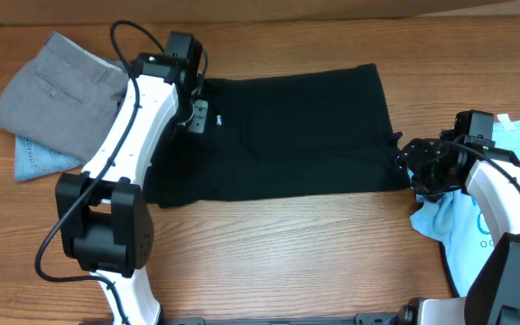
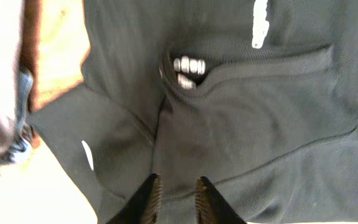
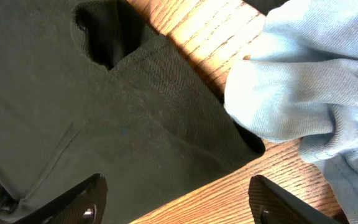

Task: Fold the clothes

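The clothes' black T-shirt (image 1: 296, 126) lies folded flat across the middle of the table, its small white logo (image 1: 217, 116) near the left end. My left gripper (image 1: 197, 113) hovers over the collar end. In the left wrist view the collar label (image 2: 188, 65) shows, and the left gripper (image 2: 178, 180) has its jaws a narrow gap apart above the black cloth (image 2: 241, 124), holding nothing. My right gripper (image 1: 406, 162) stands partly open at the shirt's right edge. In the right wrist view it (image 3: 176, 193) straddles the black hem (image 3: 104, 112) and bare wood.
Folded grey trousers (image 1: 57, 90) rest on a blue denim piece (image 1: 34, 162) at the back left. A light blue printed shirt (image 1: 513, 208) is bunched at the right, touching the black shirt's corner (image 3: 303, 81). Bare wooden table (image 1: 314, 253) runs along the front.
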`<state>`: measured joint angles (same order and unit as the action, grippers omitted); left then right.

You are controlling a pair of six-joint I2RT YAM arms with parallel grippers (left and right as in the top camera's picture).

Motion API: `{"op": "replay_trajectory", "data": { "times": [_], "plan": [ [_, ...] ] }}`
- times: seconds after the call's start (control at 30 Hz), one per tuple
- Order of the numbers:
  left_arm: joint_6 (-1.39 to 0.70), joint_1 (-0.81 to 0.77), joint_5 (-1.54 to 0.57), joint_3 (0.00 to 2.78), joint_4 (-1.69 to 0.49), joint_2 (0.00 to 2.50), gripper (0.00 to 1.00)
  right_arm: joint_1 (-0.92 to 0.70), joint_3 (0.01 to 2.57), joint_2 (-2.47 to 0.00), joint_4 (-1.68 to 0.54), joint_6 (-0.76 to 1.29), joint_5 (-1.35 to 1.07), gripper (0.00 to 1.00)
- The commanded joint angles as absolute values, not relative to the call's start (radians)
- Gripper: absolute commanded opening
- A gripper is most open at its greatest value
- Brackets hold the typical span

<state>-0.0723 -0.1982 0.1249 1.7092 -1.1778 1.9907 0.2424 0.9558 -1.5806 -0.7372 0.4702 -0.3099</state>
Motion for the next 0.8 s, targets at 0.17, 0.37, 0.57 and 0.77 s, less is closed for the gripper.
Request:
{"op": "replay_trajectory", "data": {
  "times": [0.17, 0.37, 0.57, 0.77],
  "plan": [
    [-0.030, -0.165, -0.035, 1.545, -0.982, 1.991, 0.10, 0.242, 0.974, -1.581, -0.728, 0.463, -0.307, 0.77],
    [-0.030, -0.163, -0.097, 1.399, -0.711, 1.992, 0.04, 0.242, 0.974, -1.581, -0.727, 0.463, -0.307, 0.77],
    [-0.036, -0.163, -0.097, 1.376, -0.553, 1.992, 0.06, 0.242, 0.974, -1.581, -0.720, 0.464, -0.307, 0.77],
    [-0.086, -0.154, -0.105, 1.477, -0.556, 1.989, 0.08, 0.242, 0.974, -1.581, -0.722, 0.463, -0.307, 0.77]
  ]
}}
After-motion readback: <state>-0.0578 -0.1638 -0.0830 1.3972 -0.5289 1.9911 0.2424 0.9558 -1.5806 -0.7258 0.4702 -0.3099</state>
